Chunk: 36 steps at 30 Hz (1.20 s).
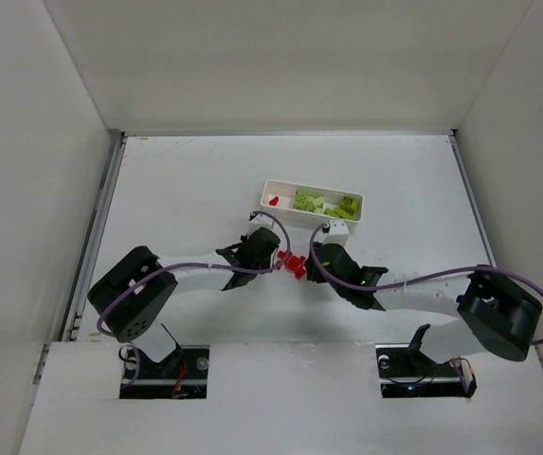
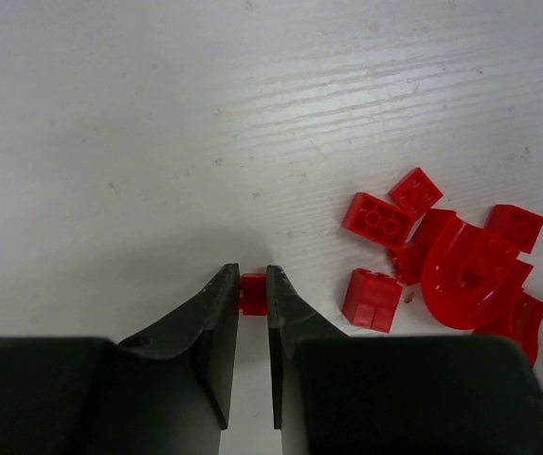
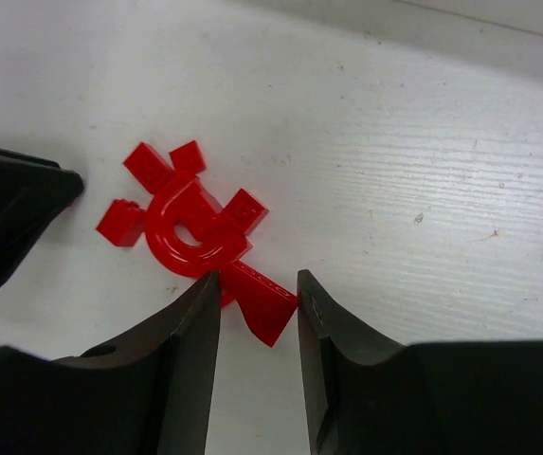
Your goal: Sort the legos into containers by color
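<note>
Several red legos point(image 1: 296, 264) lie heaped on the table between my two grippers. In the left wrist view my left gripper point(image 2: 252, 281) is shut on one tiny red brick point(image 2: 252, 295), left of the heap point(image 2: 442, 261). My right gripper point(image 3: 259, 284) is shut on a red sloped piece point(image 3: 266, 301) at the near edge of the heap, which includes a red arch point(image 3: 190, 237). The white tray point(image 1: 358, 199) stands just behind. Its left compartment holds a red piece point(image 1: 273, 200); yellow-green legos fill the middle point(image 1: 309, 201) and right point(image 1: 347, 205) compartments.
White walls enclose the table on the left, back and right. The left gripper's black finger point(image 3: 15, 204) shows at the left edge of the right wrist view, close to the heap. Both arms point(image 1: 413, 289) reach in from the near edge.
</note>
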Tool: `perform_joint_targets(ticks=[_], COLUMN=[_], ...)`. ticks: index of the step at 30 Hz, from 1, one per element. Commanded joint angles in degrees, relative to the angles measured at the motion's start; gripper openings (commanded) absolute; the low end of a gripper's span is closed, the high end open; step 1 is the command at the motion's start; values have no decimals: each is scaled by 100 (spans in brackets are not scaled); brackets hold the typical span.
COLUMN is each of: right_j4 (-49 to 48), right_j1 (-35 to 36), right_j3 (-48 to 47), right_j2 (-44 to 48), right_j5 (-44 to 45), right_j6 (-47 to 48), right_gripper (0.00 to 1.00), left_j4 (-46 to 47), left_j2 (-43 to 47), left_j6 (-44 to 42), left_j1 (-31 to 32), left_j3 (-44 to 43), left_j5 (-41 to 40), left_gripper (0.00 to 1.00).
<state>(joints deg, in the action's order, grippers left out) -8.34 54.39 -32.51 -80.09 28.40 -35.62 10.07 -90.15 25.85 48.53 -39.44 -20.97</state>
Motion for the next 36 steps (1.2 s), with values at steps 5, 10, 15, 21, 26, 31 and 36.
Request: perform_joint_targets(ticks=[5,10,15,21,26,31,36], right_j4=[-1,-1,43,201,219,131,-308], right_j1=[-64,-74,-30,-3,-29,-337,-793], right_j3=[271,368,500,606,483,88,-606], right_j2=[679,925,1171,1488,1532,1243,593], right_j5=[-89,-169,-160,-151,-212,-352,-730], right_j6=[-130,-253,-411,-534,-429,-52,432], right_gripper=[32,32,32,32,32,32,32], left_j4=[-418,47,373,409,338,443,620], left_j2=[542,306,-344,-1267,-1629,-1006,48], left_j6=[272,245,289,96,70,122,342], left_j1=[-234,-524,-885,-1078,-1184,-1132,-895], left_j3=[-247,-967,-1846,-2796,-3175,-2632,-1288], left_j5=[172,207,427,375,366,331,243], left_gripper=[11,12,12,13,30,35,30])
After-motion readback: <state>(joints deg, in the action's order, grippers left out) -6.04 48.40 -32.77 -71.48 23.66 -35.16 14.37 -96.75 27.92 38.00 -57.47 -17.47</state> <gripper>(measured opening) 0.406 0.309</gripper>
